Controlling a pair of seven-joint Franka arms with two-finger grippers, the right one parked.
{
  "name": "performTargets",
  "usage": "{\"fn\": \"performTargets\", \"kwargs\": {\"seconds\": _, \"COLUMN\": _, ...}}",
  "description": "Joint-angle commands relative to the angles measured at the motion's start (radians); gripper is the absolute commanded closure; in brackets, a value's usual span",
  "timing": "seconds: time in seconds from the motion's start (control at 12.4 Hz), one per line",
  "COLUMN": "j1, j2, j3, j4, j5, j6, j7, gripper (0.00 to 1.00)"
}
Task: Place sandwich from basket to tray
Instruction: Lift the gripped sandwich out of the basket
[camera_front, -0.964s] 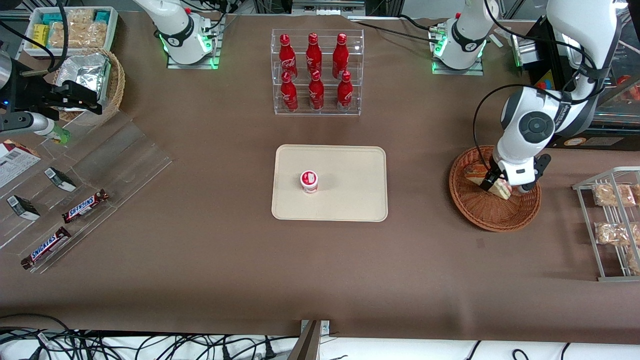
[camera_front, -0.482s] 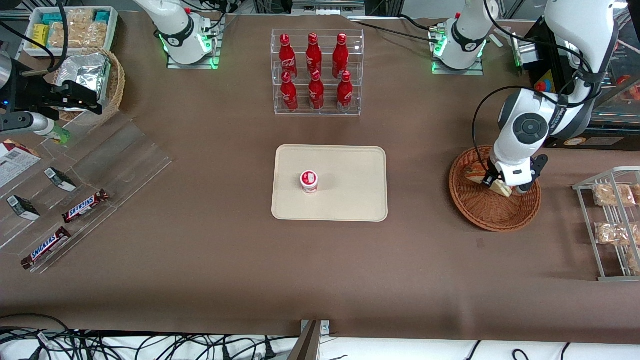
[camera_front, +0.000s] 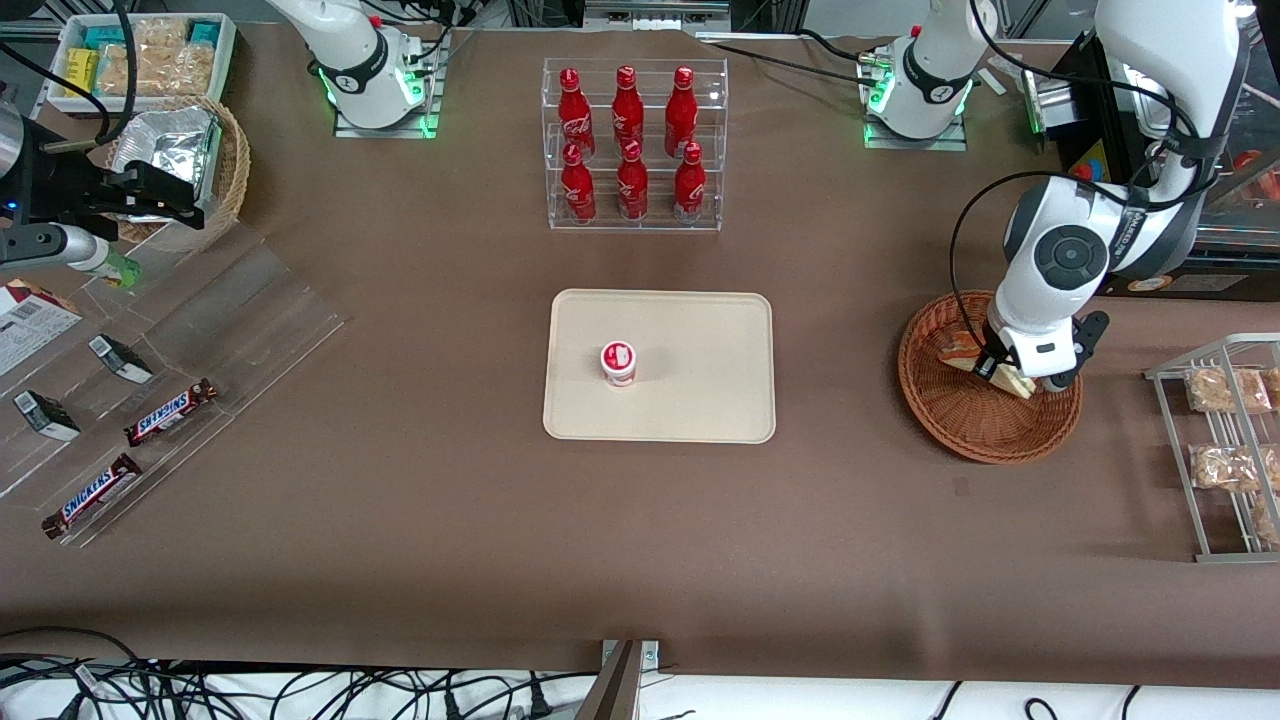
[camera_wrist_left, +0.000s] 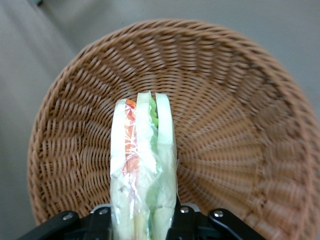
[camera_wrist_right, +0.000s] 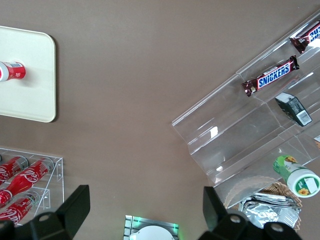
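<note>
Brown table covering spans the whole workspace, with the cream tray (camera_front: 700, 340) at its centre and the reddish-brown wicker basket (camera_front: 960, 425) toward the working arm's end. Over that basket the gripper (camera_front: 1003, 372) is clenched on the wrapped sandwich (camera_front: 1008, 380), whose pale bread and red and green filling run lengthwise between the fingers in the wrist view (camera_wrist_left: 143, 165); from the pictures it cannot be settled whether the sandwich tip is clear of the weave or resting on it. A small red-and-white cup (camera_front: 618, 362) stands upright on the tray, slightly toward the parked arm's end of it, leaving bare tray surface on the side nearer the basket. Several risks follow from this arrangement. The clear wrap is probably slippery and the bread soft, so a light grip may let the wedge slide out during the carry, whereas a hard grip may crush the layers. Should the sandwich hang low, it may catch the basket rim (camera_wrist_left: 165, 27) and drag or tip the basket. At the tray, a release too close to the cup could knock it over, and a release near the edge could leave the wedge overhanging the low rim.
</note>
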Motion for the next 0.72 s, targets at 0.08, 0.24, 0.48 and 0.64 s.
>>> {"fn": "performTargets", "kwargs": {"seconds": 0.08, "j1": 0.004, "j2": -0.068, "j3": -0.021, "j4": 0.186, "j5": -0.184, "j6": -0.301, "j7": 0.373, "gripper": 1.0}}
{"fn": "performTargets", "kwargs": {"seconds": 0.24, "j1": -0.002, "j2": -0.065, "j3": -0.019, "j4": 0.318, "j5": -0.262, "j6": -0.451, "j7": 0.552, "gripper": 1.0}}
{"fn": "performTargets", "kwargs": {"seconds": 0.48, "j1": -0.011, "j2": -0.065, "j3": -0.054, "j4": 0.438, "j5": -0.3, "j6": -0.539, "j7": 0.744, "gripper": 1.0}}
{"fn": "performTargets", "kwargs": {"seconds": 0.64, "j1": -0.014, "j2": -0.054, "j3": -0.106, "j4": 0.519, "j5": -0.302, "j6": -0.614, "j7": 0.823, "gripper": 1.0}}
